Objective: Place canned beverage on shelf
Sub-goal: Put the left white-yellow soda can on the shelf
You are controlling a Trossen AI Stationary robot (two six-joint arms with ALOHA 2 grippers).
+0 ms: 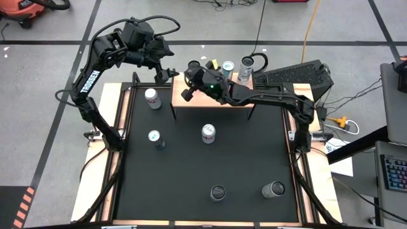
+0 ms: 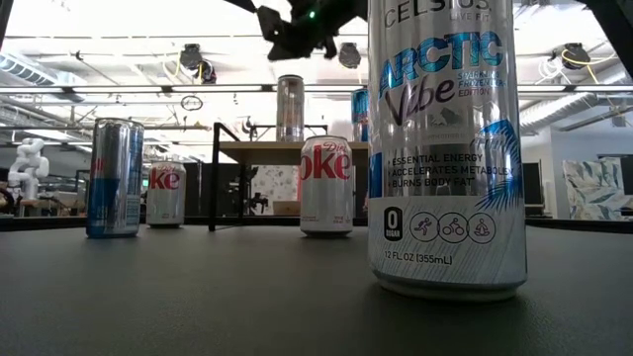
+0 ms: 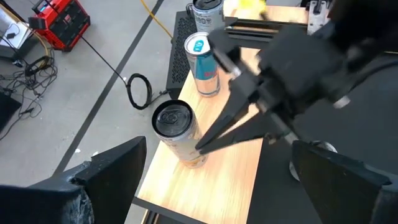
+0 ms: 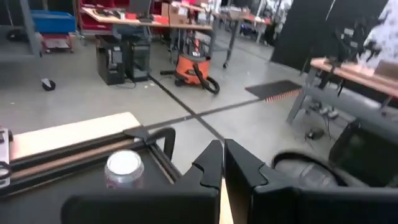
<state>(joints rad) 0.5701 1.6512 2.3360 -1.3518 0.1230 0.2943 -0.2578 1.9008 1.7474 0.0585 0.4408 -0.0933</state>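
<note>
Three cans already stand along the shelf [image 1: 210,95] top, upper centre of frame. Right pincer [image 1: 189,81] shut and empty, over the shelf's left end. Left pincer [image 1: 170,72] spread wide, empty, upper left. Five cans remain on the bench [image 1: 254,152], presumably awaiting transfer.

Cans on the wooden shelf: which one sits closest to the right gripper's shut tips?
The dark-topped pale can; the right gripper points beside it, while the blue-topped can stands farther along the light wooden shelf.
</note>
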